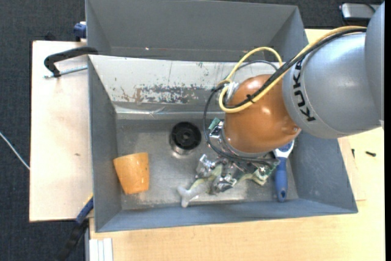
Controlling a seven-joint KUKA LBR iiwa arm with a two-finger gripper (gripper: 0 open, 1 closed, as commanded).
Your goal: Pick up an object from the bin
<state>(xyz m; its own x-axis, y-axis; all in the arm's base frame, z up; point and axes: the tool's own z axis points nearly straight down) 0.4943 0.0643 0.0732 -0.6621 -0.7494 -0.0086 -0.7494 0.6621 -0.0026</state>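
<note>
Camera view showed my gripper low in the bin, near the front wall and a bit right of the middle. It was down at a pale grey thing, so the thing to pick was most likely that. I could not tell how wide my jaws were, or if they had hold of anything, because my orange cover hid them from above. I think the job was only partly done: I was down at the pale grey thing, but nothing was lifted yet.

The pale grey thing lay just beside my gripper. 1 blue handle lay close on the other side, by the wall, and could get in my way. 1 black round thing sat further back. 1 orange cup lay well apart.
</note>
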